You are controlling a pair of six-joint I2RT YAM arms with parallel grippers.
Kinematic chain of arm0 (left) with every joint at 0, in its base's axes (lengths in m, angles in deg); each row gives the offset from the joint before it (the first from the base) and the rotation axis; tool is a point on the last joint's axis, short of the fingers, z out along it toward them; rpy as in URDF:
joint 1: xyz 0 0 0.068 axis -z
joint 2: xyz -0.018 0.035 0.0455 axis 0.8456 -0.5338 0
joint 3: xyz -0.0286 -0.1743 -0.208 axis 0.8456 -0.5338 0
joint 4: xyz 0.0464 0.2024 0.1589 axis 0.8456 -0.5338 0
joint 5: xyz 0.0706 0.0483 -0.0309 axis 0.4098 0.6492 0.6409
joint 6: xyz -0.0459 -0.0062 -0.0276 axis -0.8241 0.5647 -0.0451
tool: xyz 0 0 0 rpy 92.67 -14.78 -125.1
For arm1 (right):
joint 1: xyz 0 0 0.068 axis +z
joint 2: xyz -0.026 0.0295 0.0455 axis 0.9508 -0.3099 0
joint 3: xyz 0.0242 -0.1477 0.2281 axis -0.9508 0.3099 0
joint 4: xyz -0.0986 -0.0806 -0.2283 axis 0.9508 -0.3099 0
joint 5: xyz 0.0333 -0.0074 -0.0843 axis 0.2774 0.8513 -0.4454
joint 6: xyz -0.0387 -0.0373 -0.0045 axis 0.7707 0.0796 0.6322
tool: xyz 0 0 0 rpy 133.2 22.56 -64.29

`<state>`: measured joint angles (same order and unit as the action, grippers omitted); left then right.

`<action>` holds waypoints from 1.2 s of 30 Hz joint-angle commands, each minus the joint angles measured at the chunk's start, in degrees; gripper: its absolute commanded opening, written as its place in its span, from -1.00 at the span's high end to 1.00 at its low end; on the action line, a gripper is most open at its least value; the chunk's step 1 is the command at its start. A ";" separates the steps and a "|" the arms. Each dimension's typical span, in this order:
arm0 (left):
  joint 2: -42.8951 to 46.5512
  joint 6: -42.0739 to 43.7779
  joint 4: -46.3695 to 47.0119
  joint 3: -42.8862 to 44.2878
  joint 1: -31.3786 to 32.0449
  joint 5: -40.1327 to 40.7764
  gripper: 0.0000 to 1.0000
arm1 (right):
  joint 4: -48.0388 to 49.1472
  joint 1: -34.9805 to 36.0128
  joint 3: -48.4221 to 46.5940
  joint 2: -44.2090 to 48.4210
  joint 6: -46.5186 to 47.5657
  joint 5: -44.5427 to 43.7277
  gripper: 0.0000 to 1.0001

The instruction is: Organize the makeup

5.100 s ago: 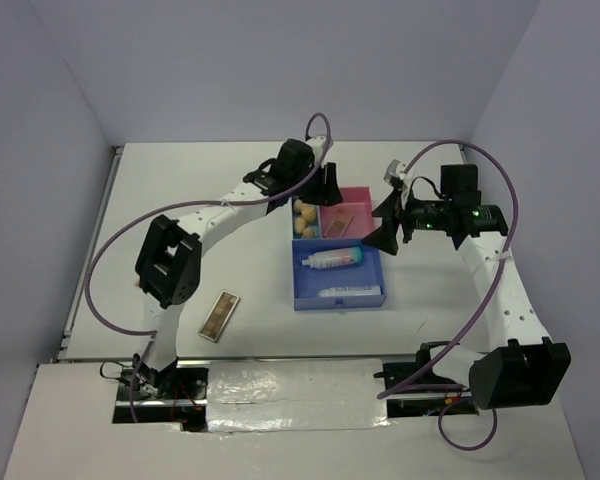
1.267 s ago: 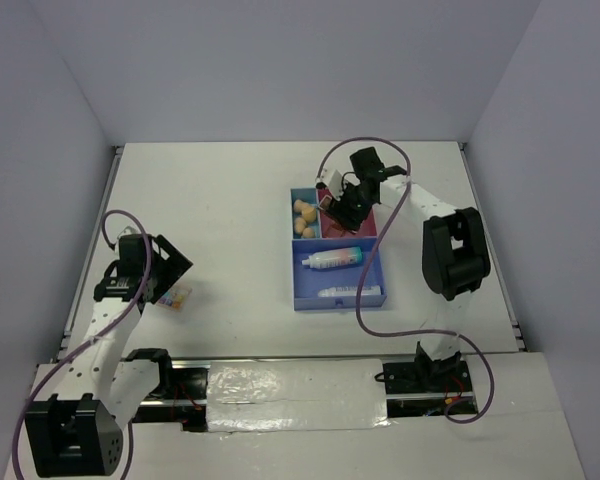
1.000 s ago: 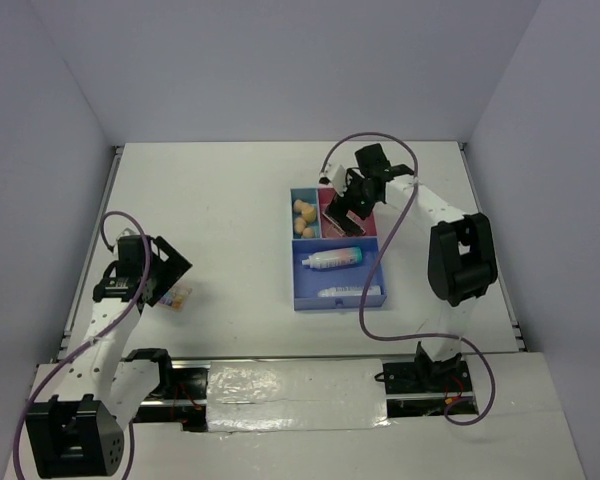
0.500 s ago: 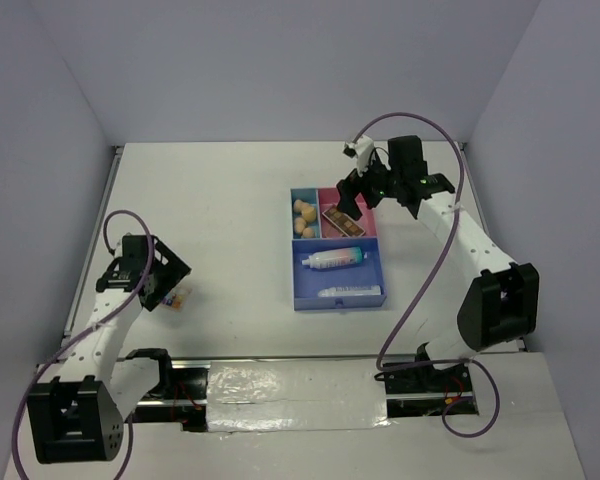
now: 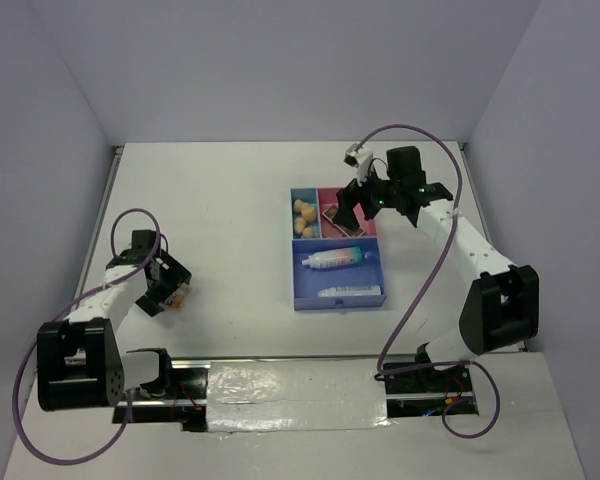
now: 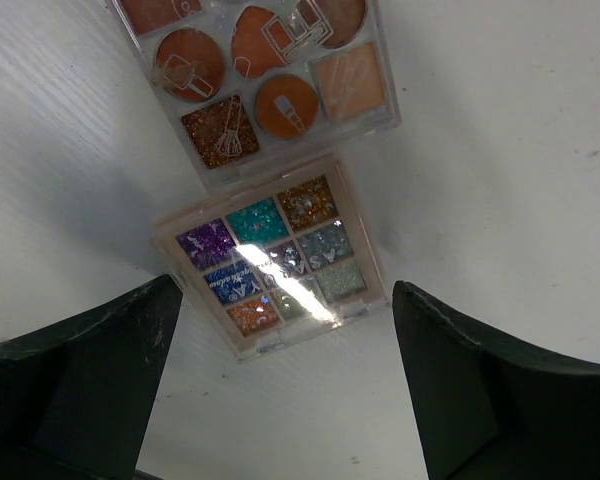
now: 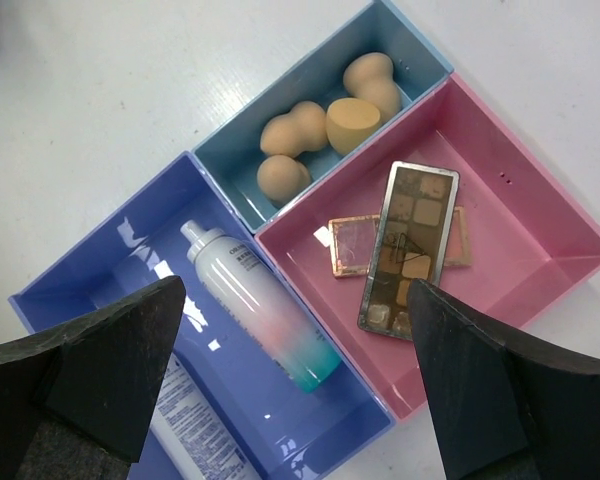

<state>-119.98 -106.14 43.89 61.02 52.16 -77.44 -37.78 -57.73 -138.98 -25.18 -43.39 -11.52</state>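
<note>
From above, we see the left claw (image 5: pixel 168 292) low over the near-left part of the bench (image 5: pixel 230 200), well apart from the compartment tray (image 5: pixel 338 300). The right claw (image 5: pixel 352 203) hangs over the tray's far pink section.

Through the left wrist camera, that claw is spread wide and holds nothing. Its fingers straddle a multicolour glitter palette (image 6: pixel 273 252) lying flat on the bench, its far edge touching an orange-toned palette (image 6: pixel 260 80). We judge the straddle sets up a pinch across the palette's sides, since these two are the only makeup we see outside the tray.

Through the right wrist camera, the other claw is equally spread and empty. Below it, like sits with like. The sponges (image 7: pixel 320 130) fill the teal section. A brown palette (image 7: pixel 410 245) lies askew across a pink palette (image 7: pixel 352 246) in the pink section. The gradient bottle (image 7: pixel 255 305) and the white tube (image 7: pixel 195 420) lie side by side in the large blue section.
</note>
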 commanded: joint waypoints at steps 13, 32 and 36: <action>-9.94 -4.02 1.92 2.40 -0.83 3.46 -0.89 | 2.12 -0.24 2.52 4.97 -1.52 2.74 -0.99; -5.04 2.91 0.59 6.71 -0.48 -3.90 1.00 | 1.42 -0.33 2.43 7.07 -1.17 2.91 -0.99; 2.08 6.43 4.97 8.30 0.57 -14.53 1.00 | 1.33 -0.94 1.99 8.30 -1.43 3.18 -0.99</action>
<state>-122.51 -103.54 44.53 66.90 51.89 -82.60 -37.60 -57.97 -136.10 -19.76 -44.39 -9.64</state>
